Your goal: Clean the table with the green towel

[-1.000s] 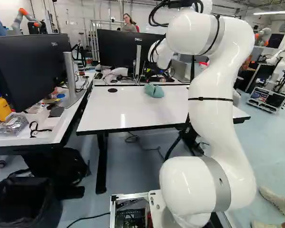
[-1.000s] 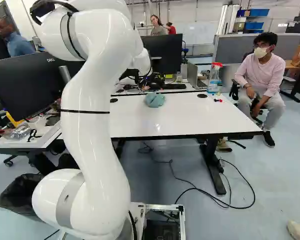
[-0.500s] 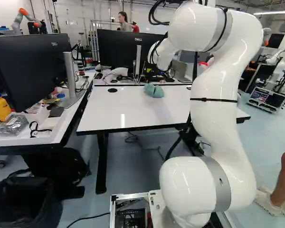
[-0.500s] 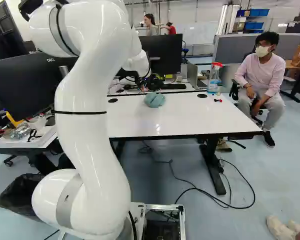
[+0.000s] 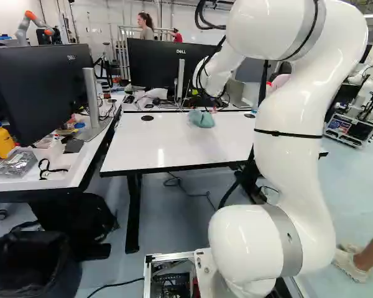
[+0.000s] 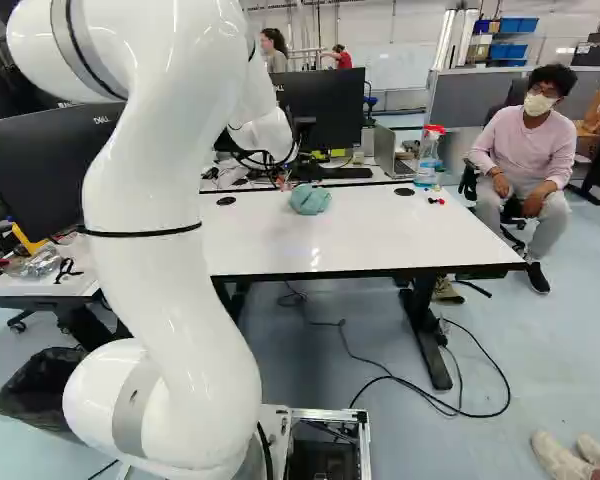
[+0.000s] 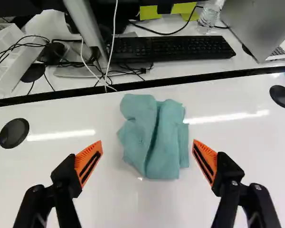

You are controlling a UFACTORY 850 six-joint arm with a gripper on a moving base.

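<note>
In the left base view the gripper (image 5: pixel 202 104) hangs below the white wrist, close to the towel and hard to pick out against the dark things behind. Seen along the wrist view, the gripper (image 7: pixel 147 159) is open, its orange pads (image 7: pixel 88 163) wide apart. The crumpled green towel (image 7: pixel 154 137) lies on the white table (image 7: pixel 133 204), ahead of the fingers and roughly centred on the gap between them. Neither finger touches it. In the right base view the towel (image 6: pixel 309 199) rests near the table's far edge.
Behind the table's far edge stand a keyboard (image 7: pixel 171 48), a monitor (image 5: pixel 168 65), loose cables and a laptop (image 6: pixel 386 150). A spray bottle (image 6: pixel 428 155) stands at the far right corner. Small red and black items (image 6: pixel 436 201) lie on the table. A side desk (image 5: pixel 81 162) adjoins on the left.
My arm has shifted a little, keeping the gripper at about the same height, and its upper part has swung outward in both base views. The towel and the base have stayed put.
</note>
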